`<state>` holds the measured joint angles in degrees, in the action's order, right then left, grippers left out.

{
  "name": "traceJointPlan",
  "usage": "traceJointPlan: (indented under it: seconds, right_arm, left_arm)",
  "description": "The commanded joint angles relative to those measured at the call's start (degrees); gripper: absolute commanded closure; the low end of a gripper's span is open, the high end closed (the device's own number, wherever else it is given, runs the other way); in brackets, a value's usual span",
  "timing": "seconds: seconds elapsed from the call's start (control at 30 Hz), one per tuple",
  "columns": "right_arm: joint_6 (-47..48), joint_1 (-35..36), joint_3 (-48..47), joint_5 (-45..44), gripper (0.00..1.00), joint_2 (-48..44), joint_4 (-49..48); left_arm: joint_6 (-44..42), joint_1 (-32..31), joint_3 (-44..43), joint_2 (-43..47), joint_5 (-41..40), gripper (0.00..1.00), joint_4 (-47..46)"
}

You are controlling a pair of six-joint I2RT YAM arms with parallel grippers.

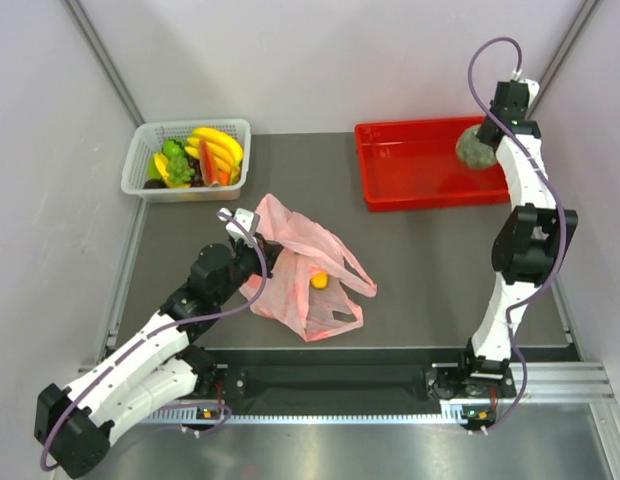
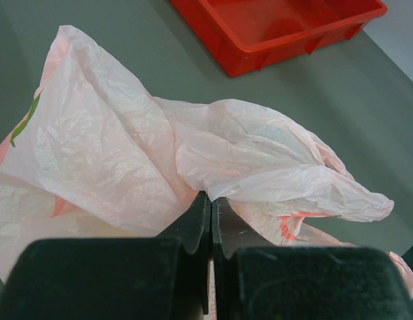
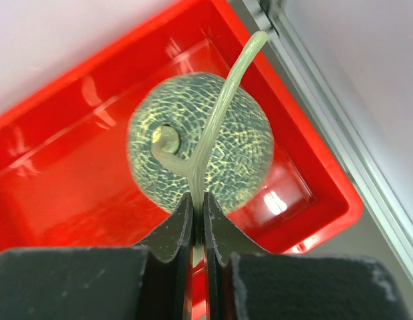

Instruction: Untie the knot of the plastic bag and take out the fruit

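My right claw (image 3: 198,203) clenched on stem (image 3: 223,100) of melon (image 3: 220,160). Melon hangs over red tray (image 3: 46,140), table (image 1: 440,260) far right corner. Left claw (image 2: 210,210) grasping bag (image 2: 106,140) mid-table, yellow fruit (image 1: 318,280) inside. Risk: thin stem slips, melon bounces out of tray.

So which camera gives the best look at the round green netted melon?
The right wrist view: the round green netted melon is large and centred, its pale stem pinched between the right fingers over the red plastic tray. The top view shows it small and far off; the left wrist view misses it.
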<state>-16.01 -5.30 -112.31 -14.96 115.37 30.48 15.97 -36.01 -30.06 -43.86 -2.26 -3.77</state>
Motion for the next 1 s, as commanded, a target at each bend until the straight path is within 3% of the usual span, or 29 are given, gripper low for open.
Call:
traceJointPlan:
  seconds: [0.0, 0.27, 0.6, 0.93, 0.97]
  right_arm:
    - [-1.48, -1.20, -4.22, 1.07, 1.00, 2.04, -1.83]
    - [-1.48, -2.87, -11.69, 0.99, 1.00, 9.43, -1.04]
    - [-1.13, -4.80, -12.49, 2.57, 0.97, 11.72, -1.56]
    - [-1.04, -6.39, -13.28, 5.47, 0.72, 11.28, -2.01]
    - [-1.04, -6.65, -13.28, 5.64, 0.56, 10.67, -1.48]
  left_arm:
    - [1.17, 0.32, 0.36, 0.53, 1.82, 1.00, -1.85]
    - [1.26, 0.33, -0.35, -0.09, 4.11, 1.00, -2.21]
    - [1.35, 0.24, -0.70, -2.02, 4.90, 1.00, -2.91]
    - [1.70, 0.24, 0.27, -0.44, 4.28, 1.00, -3.26]
    - [1.79, 0.24, 0.36, -0.35, 4.37, 1.00, -3.09]
